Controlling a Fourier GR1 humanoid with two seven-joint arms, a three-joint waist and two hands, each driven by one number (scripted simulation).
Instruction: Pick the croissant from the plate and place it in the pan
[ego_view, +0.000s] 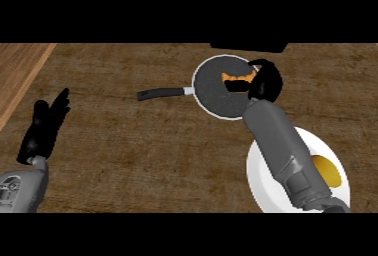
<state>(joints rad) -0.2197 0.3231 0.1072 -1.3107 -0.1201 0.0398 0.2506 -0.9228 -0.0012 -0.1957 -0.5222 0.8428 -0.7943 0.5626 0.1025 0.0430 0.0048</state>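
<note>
The croissant (235, 77) is off the plate and over the pan. I see it as an orange patch against the dark inside of the pan (214, 100), towards its far right side. My right hand (266, 82) has hold of it: the black fingers curl round its right end and hide part of it. Looking so steeply down, I cannot tell whether the croissant rests on the pan's bottom or hangs above it.

The pan's handle (159, 93) points left across the table (133, 160). The white plate (319, 145) lies nearer to me on the right, partly under the grey right forearm (280, 145), and a yellow item (328, 171) sits on it. My left hand (46, 125) rests open at the left edge, fingers up, well apart from all of this.

I judge the carry nearly finished, with the release left to do. The croissant sits close to the pan's right rim, so letting go from a height could make it roll or bounce onto the table. If the fingers open unevenly, it may cling to one and be dragged out as I pull back. A low withdrawal could let the hand catch the rim and shift the pan, or let the forearm sweep the plate and its yellow item.
</note>
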